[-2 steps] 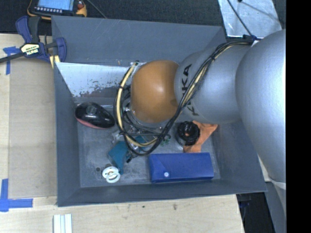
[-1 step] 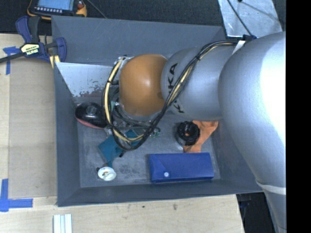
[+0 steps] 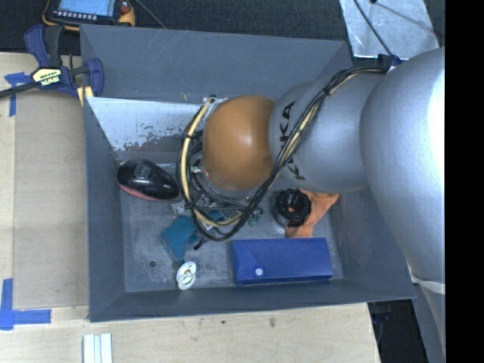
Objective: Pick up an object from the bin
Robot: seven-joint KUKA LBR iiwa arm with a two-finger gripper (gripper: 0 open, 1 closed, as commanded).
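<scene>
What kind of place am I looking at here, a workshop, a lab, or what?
Most likely a robotics lab's grasping test station: a silver KUKA robot arm reaches into a grey metal bin of unrelated oddments, such as a black computer mouse and a flat blue rectangular box.

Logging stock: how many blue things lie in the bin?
2: a blue box at the view's bottom; a small teal block up-left of it. The arm may hide more.

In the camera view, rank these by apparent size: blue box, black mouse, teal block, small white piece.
Largest to smallest:
blue box
black mouse
teal block
small white piece
</scene>
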